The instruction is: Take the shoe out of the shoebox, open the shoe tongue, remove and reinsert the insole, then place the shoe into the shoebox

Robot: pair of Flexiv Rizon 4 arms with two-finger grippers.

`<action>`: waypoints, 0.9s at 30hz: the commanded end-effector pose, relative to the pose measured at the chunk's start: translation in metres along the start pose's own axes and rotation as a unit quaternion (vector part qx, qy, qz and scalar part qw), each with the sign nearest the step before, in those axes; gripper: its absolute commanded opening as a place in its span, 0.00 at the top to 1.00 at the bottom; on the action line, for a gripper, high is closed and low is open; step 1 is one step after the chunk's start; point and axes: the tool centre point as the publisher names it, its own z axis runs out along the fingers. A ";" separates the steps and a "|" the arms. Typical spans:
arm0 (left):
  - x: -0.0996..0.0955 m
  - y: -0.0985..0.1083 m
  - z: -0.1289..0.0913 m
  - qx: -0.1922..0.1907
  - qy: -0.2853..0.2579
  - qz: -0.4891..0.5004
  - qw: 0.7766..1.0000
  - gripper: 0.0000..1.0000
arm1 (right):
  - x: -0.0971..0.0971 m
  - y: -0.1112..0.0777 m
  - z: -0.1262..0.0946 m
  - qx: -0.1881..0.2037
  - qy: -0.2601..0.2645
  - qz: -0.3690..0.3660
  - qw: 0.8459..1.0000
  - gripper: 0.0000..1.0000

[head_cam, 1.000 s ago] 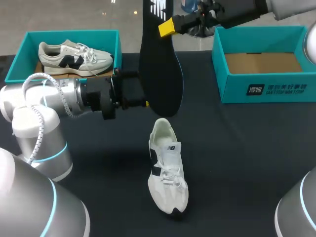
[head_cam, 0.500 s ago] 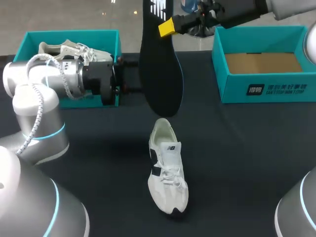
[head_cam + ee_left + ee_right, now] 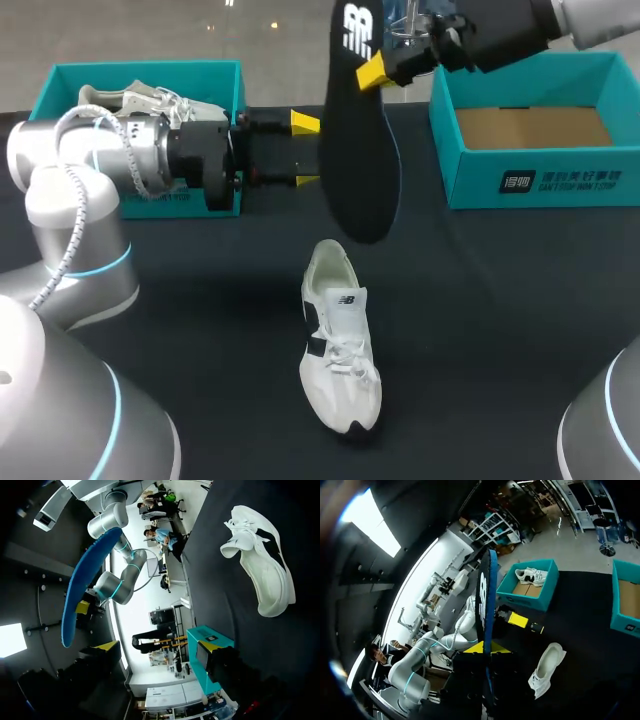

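Note:
A white shoe [image 3: 340, 350] lies on the black table, toe toward the front, also seen in the left wrist view [image 3: 260, 575]. My right gripper [image 3: 375, 72] is shut on the heel end of a black insole [image 3: 360, 150], which hangs upright above the shoe. From the right wrist the insole [image 3: 485, 595] shows edge-on between the right gripper's [image 3: 485, 647] yellow tips. My left gripper [image 3: 305, 152] is open, level, just left of the insole and apart from it. In the left wrist view the insole's blue underside [image 3: 85, 585] is ahead of the left gripper [image 3: 157, 647].
A teal shoebox [image 3: 230, 75] at the back left holds a second shoe [image 3: 140, 100], partly hidden by my left arm. An empty teal shoebox [image 3: 530, 180] stands at the back right. Both boxes also show from the right wrist [image 3: 542, 602] [image 3: 620, 622].
The right gripper has carried the insole to the right and a little lower. The left arm drew back toward the left box earlier; its yellow fingertips now show beside the insole.

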 end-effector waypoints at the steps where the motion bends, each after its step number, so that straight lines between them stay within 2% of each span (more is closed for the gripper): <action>1: 0.001 0.000 0.001 -0.001 0.000 0.001 1.000 0.00 | -0.029 -0.019 -0.012 -0.024 0.002 0.029 0.999 1.00; 7: 0.001 0.000 0.001 -0.001 0.000 0.001 1.000 0.00 | -0.069 -0.025 -0.009 -0.011 0.008 0.092 0.996 1.00; 14: 0.001 0.000 0.001 -0.001 0.000 0.001 1.000 0.00 | -0.105 -0.015 0.002 0.024 0.015 0.139 0.990 1.00; 20: 0.001 0.000 0.001 -0.001 0.000 0.001 1.000 0.00 | -0.122 -0.001 0.016 0.039 0.023 0.165 0.985 1.00; 27: 0.001 0.000 0.001 -0.001 0.000 0.001 1.000 0.00 | -0.129 0.015 0.030 0.062 0.028 0.180 0.981 1.00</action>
